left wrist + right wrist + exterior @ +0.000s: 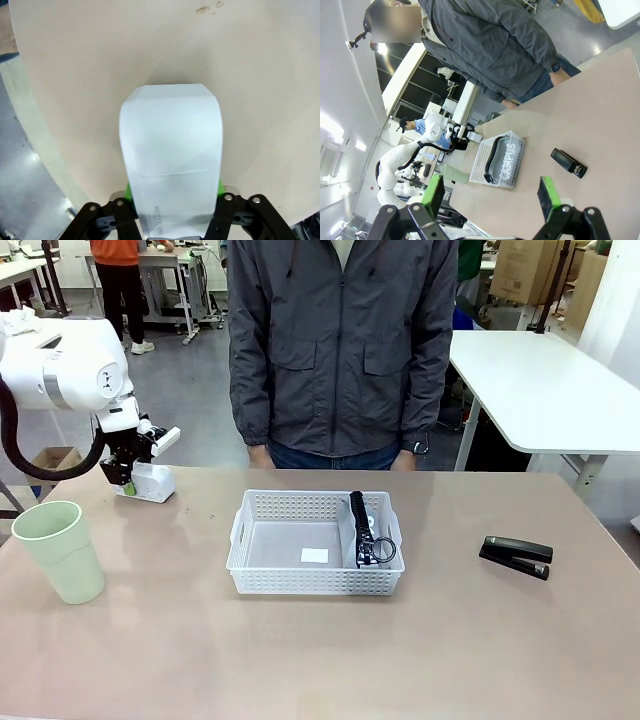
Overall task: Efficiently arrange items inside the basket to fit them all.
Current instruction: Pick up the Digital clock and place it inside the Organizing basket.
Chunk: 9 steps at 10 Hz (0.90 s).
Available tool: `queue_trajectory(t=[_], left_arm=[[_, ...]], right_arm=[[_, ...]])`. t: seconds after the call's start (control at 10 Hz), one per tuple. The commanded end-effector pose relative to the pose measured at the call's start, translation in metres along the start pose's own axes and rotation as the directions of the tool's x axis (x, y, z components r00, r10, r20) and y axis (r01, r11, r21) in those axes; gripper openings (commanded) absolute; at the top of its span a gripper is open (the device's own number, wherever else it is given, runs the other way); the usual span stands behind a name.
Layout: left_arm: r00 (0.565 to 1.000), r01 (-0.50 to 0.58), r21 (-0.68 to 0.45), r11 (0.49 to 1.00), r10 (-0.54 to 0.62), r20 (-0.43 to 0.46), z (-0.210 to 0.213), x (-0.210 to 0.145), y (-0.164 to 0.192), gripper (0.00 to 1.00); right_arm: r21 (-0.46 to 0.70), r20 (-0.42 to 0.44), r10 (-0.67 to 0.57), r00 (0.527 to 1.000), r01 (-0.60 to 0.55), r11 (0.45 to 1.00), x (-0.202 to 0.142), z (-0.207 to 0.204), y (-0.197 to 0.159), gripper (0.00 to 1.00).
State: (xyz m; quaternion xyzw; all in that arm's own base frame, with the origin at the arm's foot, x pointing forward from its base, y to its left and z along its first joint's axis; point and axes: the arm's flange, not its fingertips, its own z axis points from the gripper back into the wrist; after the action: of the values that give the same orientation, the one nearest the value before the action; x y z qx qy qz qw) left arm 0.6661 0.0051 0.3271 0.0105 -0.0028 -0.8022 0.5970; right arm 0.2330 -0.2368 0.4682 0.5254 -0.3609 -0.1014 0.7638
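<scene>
Left wrist view: with left end effector [173, 192] pinching the small white box [170, 145], lift straight up before carrying toward the basket [310, 583].

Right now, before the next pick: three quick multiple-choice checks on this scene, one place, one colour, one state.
1. Where is the stapler? A on the table, right of the basket; B inside the basket; C inside the cup.
2. Cup colour? A red; B pale green; C black.
3. Right gripper? A shut on the stapler; B shut on the cup; C open, empty.
Key: 1 A, it lies on the table right of the basket. 2 B, plainly pale green. 3 C, fingers apart, nothing between.
</scene>
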Motion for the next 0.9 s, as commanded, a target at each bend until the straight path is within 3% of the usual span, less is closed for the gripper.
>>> queue_trajectory(t=[0.0,0.2,0.5,0.8], left_arm=[[1.0,-0.015,-0.017,1.0,0.014,-0.02,0.002,0.0,0.005,0.0],[0.999,-0.03,-0.012,0.999,0.029,-0.022,0.003,-0.001,0.005,0.04],[0.997,-0.071,0.021,0.997,0.072,-0.009,0.025,0.001,-0.008,0.0],[0.97,-0.242,0.044,0.969,0.241,0.016,0.12,-0.007,-0.063,0.0]], right_arm=[[0.021,0.019,0.027,0.999,-0.028,0.999,0.003,-0.001,0.0,1.0],[0.021,0.019,0.027,0.999,-0.028,0.999,0.003,-0.001,0.0,1.0],[0.021,0.019,0.027,0.999,-0.028,0.999,0.003,-0.001,0.0,1.0],[0.021,0.019,0.027,0.999,-0.028,0.999,0.003,-0.001,0.0,1.0]])
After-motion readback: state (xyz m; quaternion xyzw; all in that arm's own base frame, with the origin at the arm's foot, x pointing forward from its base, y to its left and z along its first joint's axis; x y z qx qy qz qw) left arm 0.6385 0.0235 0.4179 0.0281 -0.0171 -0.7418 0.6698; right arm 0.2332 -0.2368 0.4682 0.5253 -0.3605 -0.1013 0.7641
